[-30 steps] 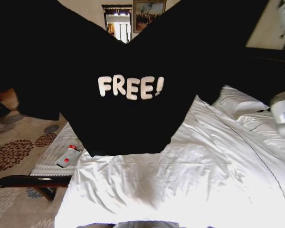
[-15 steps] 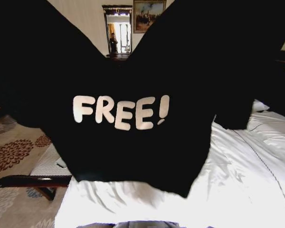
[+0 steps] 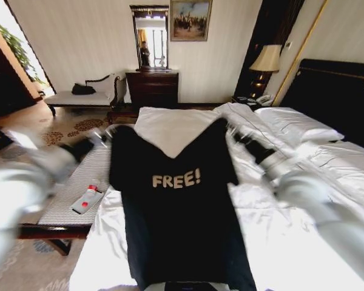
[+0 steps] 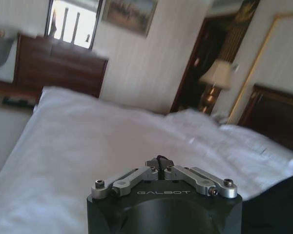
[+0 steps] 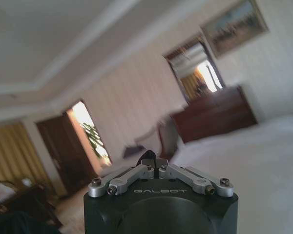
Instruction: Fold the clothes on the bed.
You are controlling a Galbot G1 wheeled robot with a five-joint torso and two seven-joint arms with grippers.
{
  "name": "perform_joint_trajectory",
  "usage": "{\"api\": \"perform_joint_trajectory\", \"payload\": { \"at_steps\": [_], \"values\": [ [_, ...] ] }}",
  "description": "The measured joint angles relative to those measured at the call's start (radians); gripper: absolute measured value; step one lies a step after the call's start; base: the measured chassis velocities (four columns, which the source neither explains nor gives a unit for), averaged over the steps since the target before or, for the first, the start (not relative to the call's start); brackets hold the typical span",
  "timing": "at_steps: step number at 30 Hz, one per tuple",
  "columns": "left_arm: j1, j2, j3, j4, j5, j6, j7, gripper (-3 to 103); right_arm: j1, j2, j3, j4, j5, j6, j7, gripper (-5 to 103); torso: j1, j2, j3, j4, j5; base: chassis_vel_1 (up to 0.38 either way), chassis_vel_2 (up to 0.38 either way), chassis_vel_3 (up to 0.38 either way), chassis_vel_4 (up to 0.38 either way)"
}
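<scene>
Flung down from the air, shirt [image 3: 179, 224] is now swinging chest-up toward bed [image 3: 303, 242], both claws, left [image 4: 158, 165] and right [image 5: 153, 161], clenched on its shoulders; tugging evenly should flatten it.

A dark dresser [image 3: 153, 88] is set against the far wall beneath a mirror [image 3: 150, 37] and framed painting [image 3: 190, 19]. A lit lamp [image 3: 267, 59] is seen nearby.

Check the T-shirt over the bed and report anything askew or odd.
The T-shirt is still held face up over the bed, but not flat: its sleeves are bunched at the shoulders and its hem reaches toward the near edge.
</scene>
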Motion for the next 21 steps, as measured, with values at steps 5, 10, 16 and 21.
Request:
{"api": "perform_joint_trajectory", "payload": {
  "at_steps": [5,10,16,21],
  "values": [
    [-0.082,-0.106,0.134,0.15,0.1,-0.017,-0.001,0,0.031,0.105,-0.1,-0.165,-0.105,0.048,-0.024,0,0.0,0.0,0.0,-0.0001,0.0003,0.0,0.0,0.0,0.0],
    [-0.154,-0.199,0.224,0.303,0.176,-0.041,0.004,0,0.067,0.169,-0.147,-0.318,-0.205,0.098,-0.051,0,0.0,0.0,0.0,-0.0002,0.0003,0.0,0.0,0.0,0.0],
    [-0.194,-0.275,0.265,0.42,0.236,-0.058,0.01,0,0.122,0.218,-0.186,-0.463,-0.288,0.137,-0.054,0,0.0,0.0,0.0,-0.0002,0.0002,0.0,0.0,0.0,0.0],
    [-0.237,-0.336,0.292,0.506,0.297,-0.073,0.018,0,0.208,0.27,-0.224,-0.594,-0.327,0.171,-0.052,0,0.0,0.0,0.0,-0.0002,0.0002,0.0,0.0,0.0,0.0]
  ]
}}
